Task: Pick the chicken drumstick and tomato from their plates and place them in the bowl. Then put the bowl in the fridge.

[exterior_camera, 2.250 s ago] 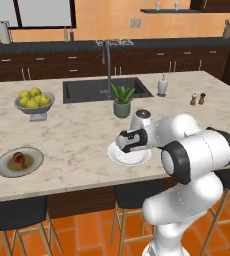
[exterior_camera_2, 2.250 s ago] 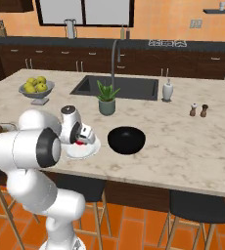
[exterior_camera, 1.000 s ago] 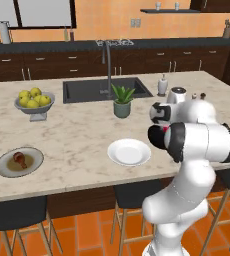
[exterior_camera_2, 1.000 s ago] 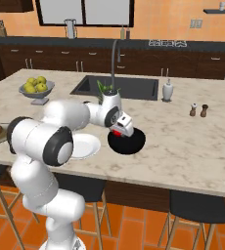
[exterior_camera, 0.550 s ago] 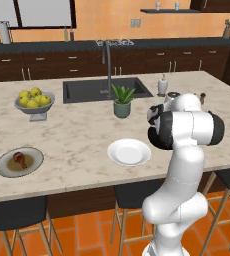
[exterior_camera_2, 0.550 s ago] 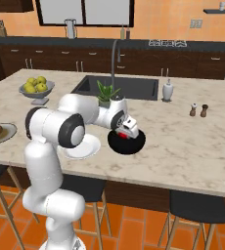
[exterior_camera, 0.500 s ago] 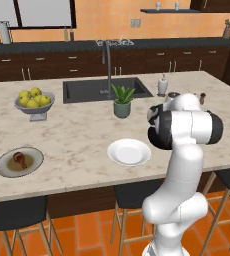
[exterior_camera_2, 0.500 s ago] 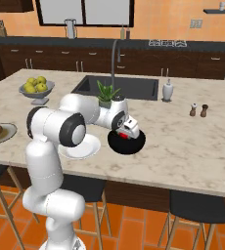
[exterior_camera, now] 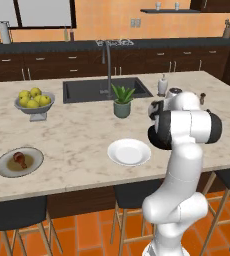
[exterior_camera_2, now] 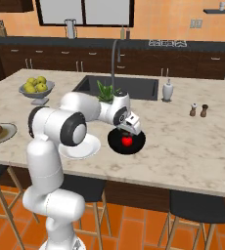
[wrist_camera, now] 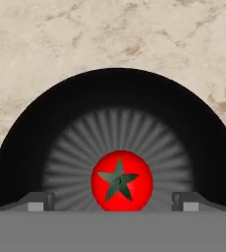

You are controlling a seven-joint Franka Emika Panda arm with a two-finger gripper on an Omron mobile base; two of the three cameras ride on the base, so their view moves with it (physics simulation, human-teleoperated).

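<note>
The red tomato (wrist_camera: 121, 180) with its green stem star lies in the middle of the black bowl (wrist_camera: 115, 83), free of both fingertips. My gripper (wrist_camera: 113, 203) hangs just above it, open, one tip standing clear on each side. From the right base view, the gripper (exterior_camera_2: 129, 128) hovers over the bowl (exterior_camera_2: 136, 145) with the tomato (exterior_camera_2: 126, 141) inside. The white plate (exterior_camera: 129, 151) beside the bowl is bare. Far left, the chicken drumstick (exterior_camera: 20, 159) rests on the grey-beige plate (exterior_camera: 7, 167). The fridge is out of view.
A grey fruit bowl (exterior_camera: 33, 102) of yellow-green fruit stands at the back left. A potted plant (exterior_camera: 122, 102) sits by the sink (exterior_camera: 104, 89) behind the bowl. A soap dispenser (exterior_camera_2: 168, 90) and two shakers (exterior_camera_2: 198, 110) stand to the right.
The arm swung from the white plate over to the black bowl carrying the tomato. The jaws have since widened and the tomato now lies loose in the bowl.
</note>
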